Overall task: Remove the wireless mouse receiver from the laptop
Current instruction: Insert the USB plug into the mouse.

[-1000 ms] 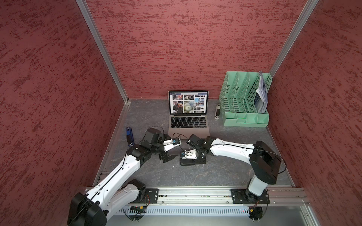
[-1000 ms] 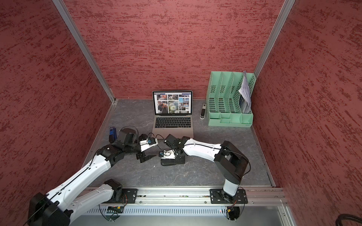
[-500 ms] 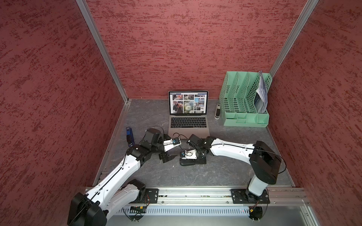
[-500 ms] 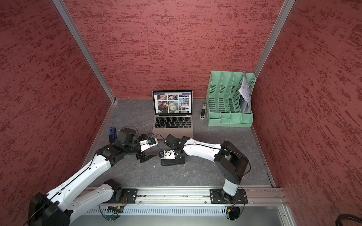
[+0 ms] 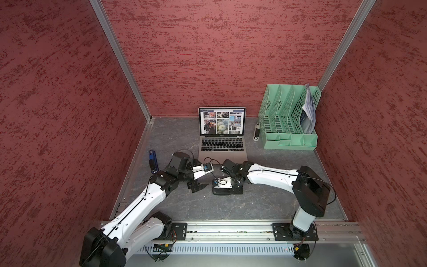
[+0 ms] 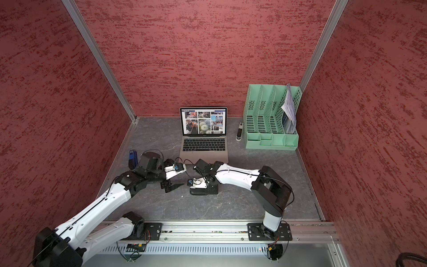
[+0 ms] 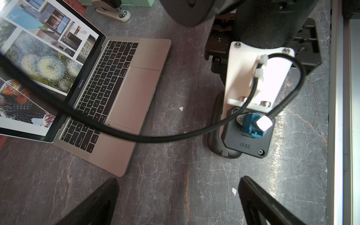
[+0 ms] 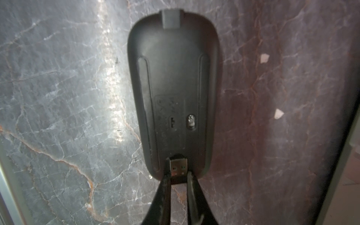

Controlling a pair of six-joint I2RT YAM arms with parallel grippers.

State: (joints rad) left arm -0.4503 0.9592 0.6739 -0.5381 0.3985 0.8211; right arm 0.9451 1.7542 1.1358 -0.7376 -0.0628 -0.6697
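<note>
Two top views, change: none visible against the frames of a second ago; both arms keep the same pose.
Top views, left pincer (image 5: 196, 185): wide and empty, well above the counter (image 5: 265, 203). The laptop (image 5: 223, 148) stands well beyond its tips, lid up and screen lit.
Top views, right pincer (image 5: 232, 189): its tips are hidden under its own wrist camera (image 5: 221, 182). The mouse (image 5: 219, 191) lies on the counter directly ahead of it.
Left wrist view, left pincer: fingers (image 7: 93, 204) are spread far apart over bare counter with nothing between them. The laptop is ahead and to one side. No plug shows on its visible edges.
Right wrist view, right pincer: narrow, clamped on the receiver (image 8: 178, 168), one finger against each side.
Right wrist view, receiver: out of the laptop and held between the tips, metal plug end toward the mouse. It sits at a dark recess (image 8: 176, 155) in the near end of the mouse, which lies underside up.
Right wrist view, contact: whether the plug has entered the recess cannot be told.
Meaning for the task: extraction from the laptop looks complete. The unchanged pose suggests a pause. The likely remaining step is seating the receiver in the recess, or releasing it.
</note>
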